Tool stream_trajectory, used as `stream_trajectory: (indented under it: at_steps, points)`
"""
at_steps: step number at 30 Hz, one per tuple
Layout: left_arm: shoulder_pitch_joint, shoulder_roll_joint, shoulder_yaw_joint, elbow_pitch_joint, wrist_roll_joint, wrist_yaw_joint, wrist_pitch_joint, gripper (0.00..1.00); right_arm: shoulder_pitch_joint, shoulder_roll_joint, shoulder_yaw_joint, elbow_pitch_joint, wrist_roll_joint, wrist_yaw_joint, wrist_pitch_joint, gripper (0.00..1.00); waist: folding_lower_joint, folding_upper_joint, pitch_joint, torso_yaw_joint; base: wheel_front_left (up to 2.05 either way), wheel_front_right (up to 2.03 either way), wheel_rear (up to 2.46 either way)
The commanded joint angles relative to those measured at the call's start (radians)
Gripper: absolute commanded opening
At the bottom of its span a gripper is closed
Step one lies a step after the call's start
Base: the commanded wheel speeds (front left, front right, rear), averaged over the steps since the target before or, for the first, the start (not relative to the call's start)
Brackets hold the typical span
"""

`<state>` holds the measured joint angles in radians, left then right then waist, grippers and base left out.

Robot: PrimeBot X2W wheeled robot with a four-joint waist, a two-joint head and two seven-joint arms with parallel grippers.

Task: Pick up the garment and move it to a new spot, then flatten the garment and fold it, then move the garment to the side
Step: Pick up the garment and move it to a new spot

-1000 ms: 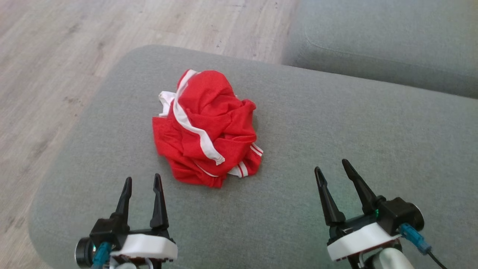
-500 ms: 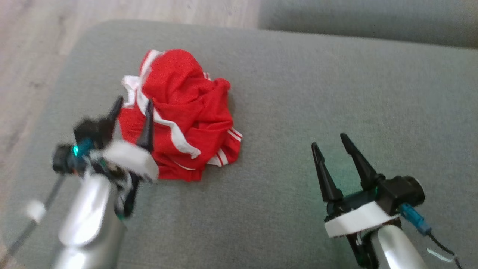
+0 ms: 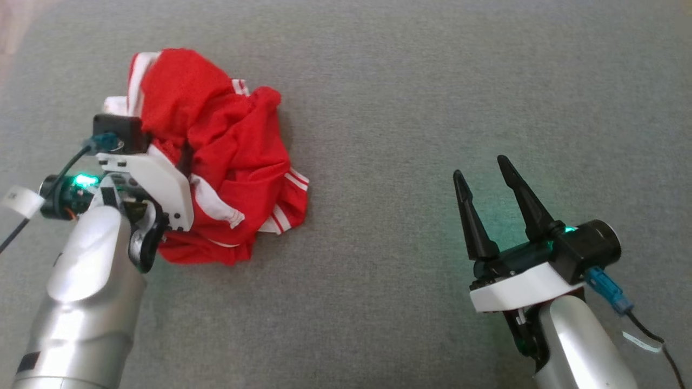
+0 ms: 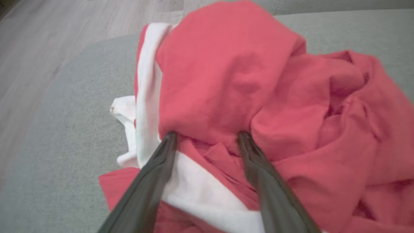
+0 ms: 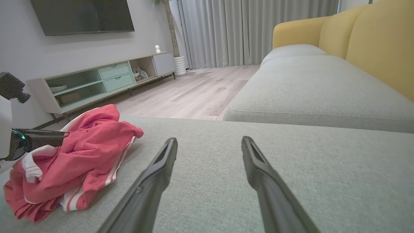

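A crumpled red garment (image 3: 227, 151) with white stripes lies on the grey sofa cushion (image 3: 432, 81), left of centre in the head view. My left gripper (image 3: 184, 159) has pushed into its near left side. In the left wrist view the left gripper (image 4: 207, 137) is open, both fingertips slipped under a red fold, with red and white fabric between the fingers. The right wrist view shows the garment (image 5: 81, 152) at the left. My right gripper (image 3: 480, 166) hangs open over bare cushion well to the right of the garment, nothing between its fingers (image 5: 155, 174).
A second grey seat cushion (image 5: 323, 84) and a yellow backrest (image 5: 372, 42) lie beyond the right gripper. Wooden floor (image 5: 194, 94) runs past the cushion's left edge to a low TV stand (image 5: 97, 81). Bare cushion stretches to the garment's right.
The head camera has tilted down and closer. My left arm has reached forward and driven its open fingers into the garment's edge. The right gripper has moved a short way and slightly down.
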<state>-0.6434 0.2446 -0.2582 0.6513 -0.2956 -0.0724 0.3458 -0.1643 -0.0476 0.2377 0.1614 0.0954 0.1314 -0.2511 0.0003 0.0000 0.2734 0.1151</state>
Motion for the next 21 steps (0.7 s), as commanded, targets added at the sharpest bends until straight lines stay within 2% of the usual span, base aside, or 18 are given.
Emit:
stream_trajectory:
  at_steps: [1,4,5,6,7,16,18,19,21]
  points:
    - [-0.049,0.043,0.038,-0.017,-0.013,-0.003,0.004,1.00,-0.030,-0.003,0.021,-0.034,0.000,-0.001,-0.011,1.00,-0.0003,0.0000,0.006,-0.010,0.00,0.00,0.00]
    - [-0.053,0.029,0.058,0.015,-0.043,0.011,0.023,1.00,-0.034,-0.003,0.018,-0.033,0.001,-0.001,-0.011,1.00,-0.0003,0.0000,0.005,-0.016,0.00,0.00,0.00]
    - [-0.052,0.021,0.060,0.019,-0.054,0.008,0.028,0.67,-0.035,-0.003,0.017,-0.033,0.001,-0.001,-0.011,1.00,-0.0003,0.0000,0.003,-0.018,0.00,0.00,0.00]
    - [-0.053,0.015,0.064,0.022,-0.065,0.005,0.027,0.12,-0.036,-0.003,0.015,-0.032,0.002,-0.001,-0.011,1.00,-0.0003,0.0000,0.001,-0.019,0.00,0.00,0.00]
    - [-0.052,0.014,0.062,0.023,-0.069,0.001,0.025,0.00,-0.037,-0.003,0.015,-0.031,0.003,-0.001,-0.011,1.00,-0.0003,0.0000,-0.002,-0.021,0.00,0.00,0.00]
    - [-0.075,-0.003,0.075,-0.084,-0.084,-0.008,-0.146,0.00,-0.024,-0.003,0.008,-0.021,0.012,-0.001,-0.011,1.00,-0.0003,0.0000,-0.051,-0.025,0.00,0.00,0.00]
    - [-0.080,-0.016,0.082,-0.139,-0.098,-0.016,-0.202,0.00,-0.019,-0.003,0.007,-0.018,0.015,-0.001,-0.011,1.00,-0.0003,0.0000,-0.064,-0.025,0.00,0.00,0.00]
    - [-0.076,-0.051,0.096,-0.200,-0.154,-0.031,-0.242,0.00,-0.013,-0.003,0.006,-0.016,0.018,-0.001,-0.011,1.00,-0.0003,0.0000,-0.079,-0.025,0.00,0.00,0.00]
    - [-0.071,-0.052,0.094,-0.261,-0.159,-0.034,-0.265,0.00,-0.008,-0.003,0.005,-0.015,0.022,-0.001,-0.011,1.00,-0.0003,0.0000,-0.090,-0.027,0.00,0.00,0.00]
